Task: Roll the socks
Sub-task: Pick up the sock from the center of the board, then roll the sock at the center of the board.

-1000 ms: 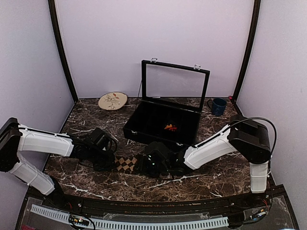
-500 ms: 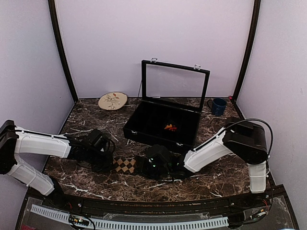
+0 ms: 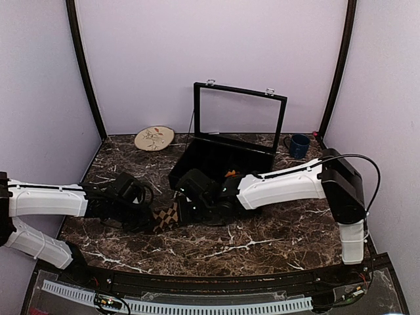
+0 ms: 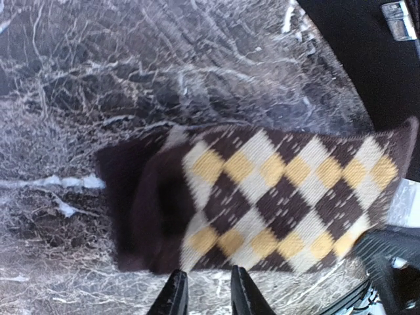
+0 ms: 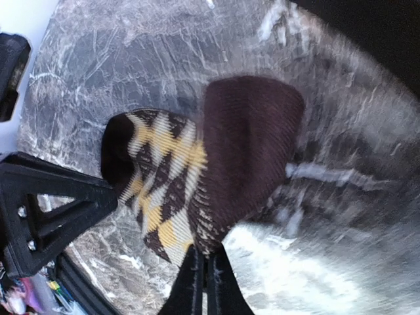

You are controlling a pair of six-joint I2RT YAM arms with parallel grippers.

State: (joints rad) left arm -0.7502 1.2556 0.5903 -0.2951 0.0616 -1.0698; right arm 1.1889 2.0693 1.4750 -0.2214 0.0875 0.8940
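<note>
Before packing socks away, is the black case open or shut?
Open: the case has its glass lid standing upright at the back.

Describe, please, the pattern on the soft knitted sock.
The sock: brown, cream, yellow argyle diamonds; left wrist view.

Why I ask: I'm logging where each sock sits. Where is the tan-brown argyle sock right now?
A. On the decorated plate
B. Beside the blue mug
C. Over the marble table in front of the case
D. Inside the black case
C: the tan-brown sock is held by the right gripper over the marble table, just in front of the open black case and not inside it.
</note>
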